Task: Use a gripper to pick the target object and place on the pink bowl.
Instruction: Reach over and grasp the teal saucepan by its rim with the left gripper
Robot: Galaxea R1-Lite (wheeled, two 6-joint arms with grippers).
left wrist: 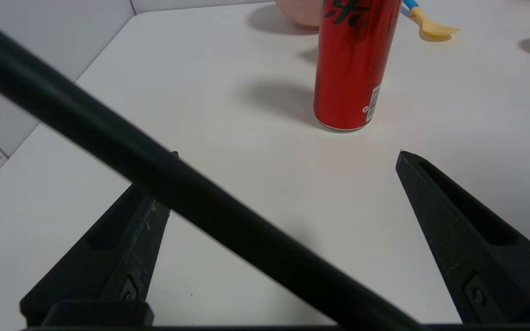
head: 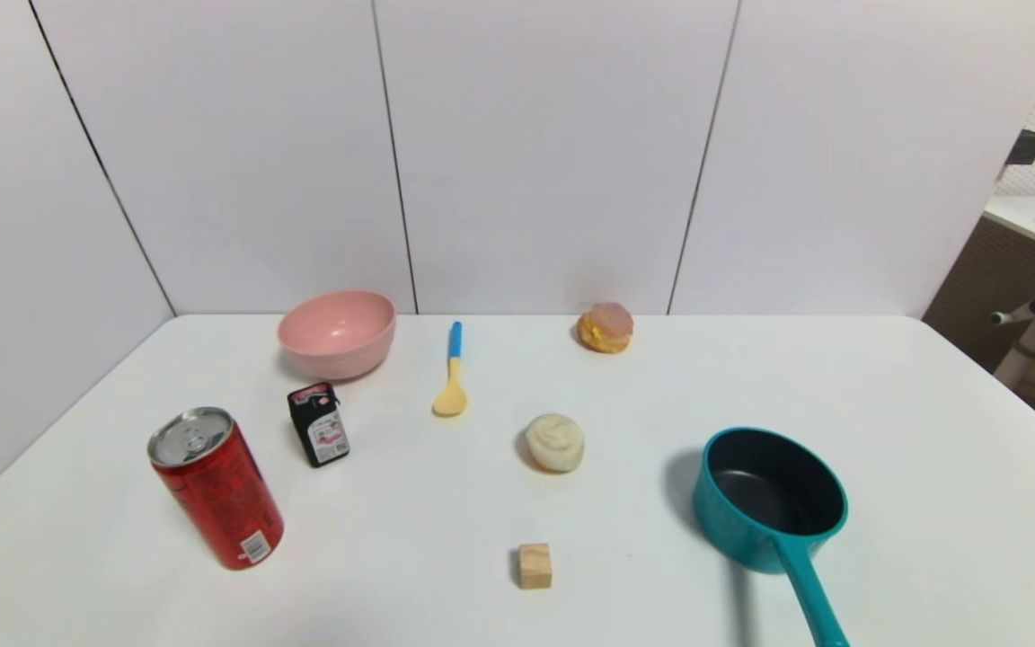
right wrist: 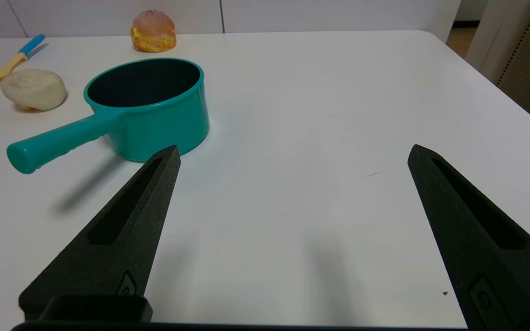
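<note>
On the white table (head: 931, 431), reach the wide-open, empty right gripper (right wrist: 292, 154) to the pan (right wrist: 154, 108), grab its handle, then carry to the bowl (head: 337, 332).

teal saucepan (head: 769, 500), pale pink bowl (head: 337, 332), red can (head: 216, 486), white table (head: 886, 431).

Teal saucepan (head: 771, 497) upright on bench, near right; dark inside, empty; long straight handle pointing toward near edge; pale pink bowl (head: 337, 332) upright, empty, far left, well apart from saucepan.
</note>
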